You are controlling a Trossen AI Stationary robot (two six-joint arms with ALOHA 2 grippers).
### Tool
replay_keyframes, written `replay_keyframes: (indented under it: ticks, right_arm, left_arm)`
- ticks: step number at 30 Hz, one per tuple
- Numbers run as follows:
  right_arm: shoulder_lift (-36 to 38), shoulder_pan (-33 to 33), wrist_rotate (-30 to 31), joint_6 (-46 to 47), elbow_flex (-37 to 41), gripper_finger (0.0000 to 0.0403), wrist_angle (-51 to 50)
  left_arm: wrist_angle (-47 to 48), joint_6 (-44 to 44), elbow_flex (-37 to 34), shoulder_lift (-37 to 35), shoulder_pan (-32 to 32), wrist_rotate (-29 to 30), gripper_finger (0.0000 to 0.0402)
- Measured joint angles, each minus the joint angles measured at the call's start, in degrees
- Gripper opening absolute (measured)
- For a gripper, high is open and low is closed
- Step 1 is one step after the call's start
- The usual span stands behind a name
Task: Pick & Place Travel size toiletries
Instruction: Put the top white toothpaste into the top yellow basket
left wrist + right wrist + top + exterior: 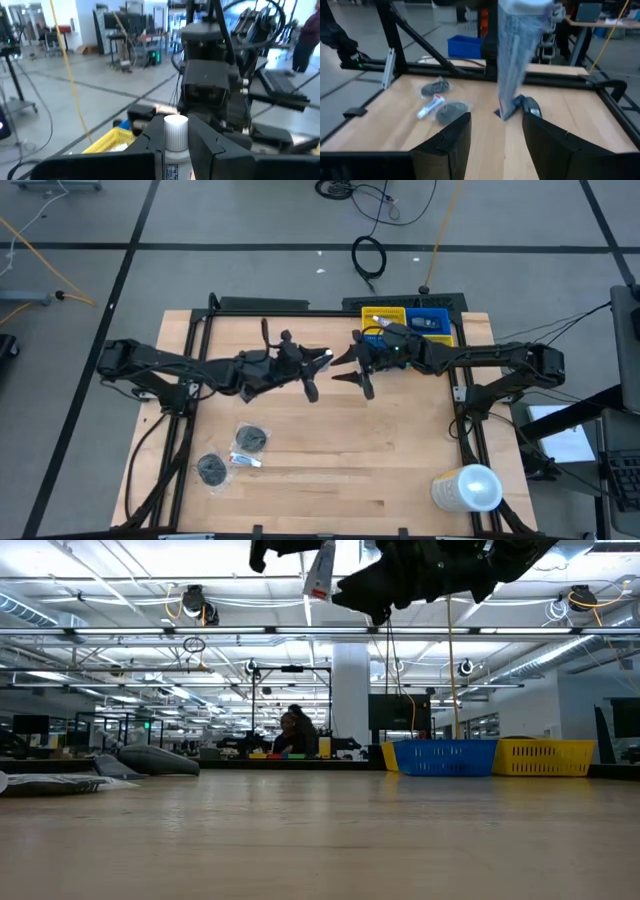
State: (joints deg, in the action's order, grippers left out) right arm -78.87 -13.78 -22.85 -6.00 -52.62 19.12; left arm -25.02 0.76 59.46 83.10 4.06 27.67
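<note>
Your left gripper [318, 370] is clamped on a white capped tube [175, 137], held high over the table's middle. It looks light and squashy, so take it mid-body, gently. The right gripper [356, 365] waits alongside, jaws apart.

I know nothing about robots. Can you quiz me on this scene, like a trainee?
1. True or false: the left arm's jaws are shut on a white-capped tube.
2. Which bin sits beside the yellow bin? A red, B blue, C green.
3. How many dark round packets lie on the table beside the small tube?

Key: 1 true; 2 B, the blue bin; 3 two.
</note>
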Motion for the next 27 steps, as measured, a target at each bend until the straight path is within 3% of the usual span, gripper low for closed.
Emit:
replay_keyframes:
  ticks: [14,18,24,27]
  right_arm:
    - [0.00,0.79,0.04,0.90,0.00,0.0161,2.02]
    - [0.02,0.79,0.03,0.90,0.00,0.0122,2.25]
    - [0.02,0.79,0.02,0.76,0.02,0.0018,1.97]
    - [0.00,0.76,-0.13,0.57,0.00,0.0008,1.71]
  left_arm:
    - [-6.30,-2.53,0.00,2.09,-0.29,-3.92,0.0038]
    - [-6.38,-2.56,0.00,2.09,-0.34,-4.74,0.0038]
    - [-6.40,-2.56,0.00,2.09,-0.34,-4.76,0.0050]
    - [-6.38,-2.54,0.00,2.09,-0.35,-4.76,0.0050]
